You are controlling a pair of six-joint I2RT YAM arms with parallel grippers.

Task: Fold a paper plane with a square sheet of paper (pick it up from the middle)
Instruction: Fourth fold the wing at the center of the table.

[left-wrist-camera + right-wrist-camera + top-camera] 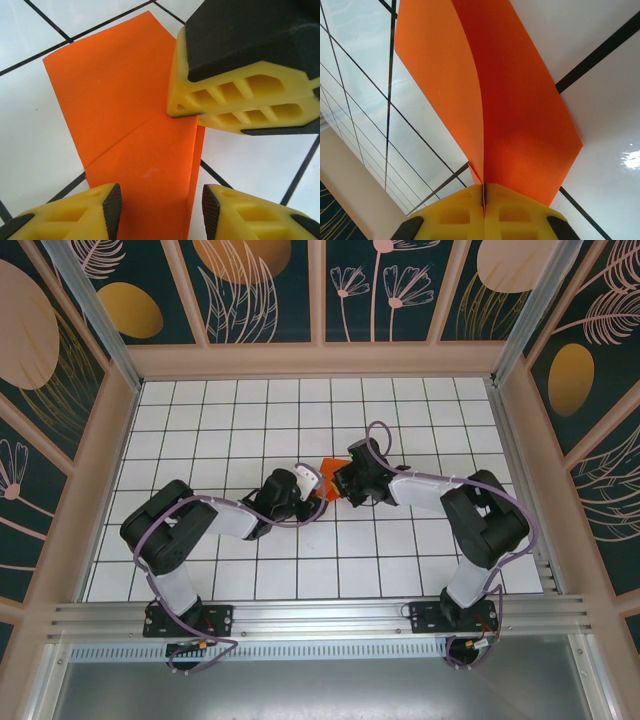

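Observation:
The square sheet of paper [330,466], bright orange, is folded over at mid-table, between the two grippers. In the left wrist view the paper [130,100] lies on the tiles with a diagonal crease and a doubled right edge. My left gripper [161,205] is open, its dark pads [112,210] standing on either side of the paper's near end. My right gripper [483,192] is shut on a raised fold of the paper [520,110], which fans out from its tips. Its yellow fingers [240,95] press together at the crease. From above, the left gripper [308,483] and the right gripper [345,485] nearly meet.
The white grid-tiled table [240,420] spreads wide around both arms. Pale frame walls with dark plant prints [90,470] enclose it on three sides. A metal rail [320,618] with the arm bases runs along the near edge.

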